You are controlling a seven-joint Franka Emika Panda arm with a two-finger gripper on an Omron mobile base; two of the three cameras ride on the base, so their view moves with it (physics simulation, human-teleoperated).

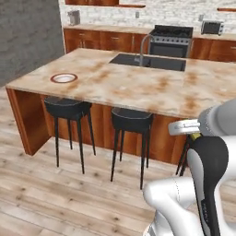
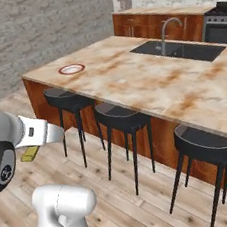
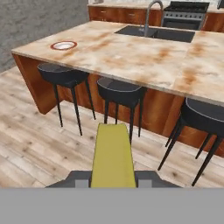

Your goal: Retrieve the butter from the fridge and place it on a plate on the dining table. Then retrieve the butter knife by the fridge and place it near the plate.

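Observation:
My gripper (image 3: 113,180) is shut on the butter (image 3: 113,155), a yellow-olive stick that juts forward between the fingers. It hangs over the wooden floor, short of the dining table (image 3: 144,59). The butter (image 2: 30,154) also peeks out under my white hand in the right base view, and shows as a small yellow tip (image 1: 195,136) in the left base view. The plate (image 1: 63,78), white with a red-brown rim, sits toward the table's near left corner with nothing on it. The fridge and the butter knife are out of view.
Three black stools (image 3: 65,76) (image 3: 120,92) (image 3: 205,116) stand along the table's near side. A dark sunken sink (image 1: 148,61) with a tap (image 1: 144,46) lies at the table's back. Behind it are a stove (image 1: 171,39) and wall counters. A grey brick wall (image 2: 34,29) is at left.

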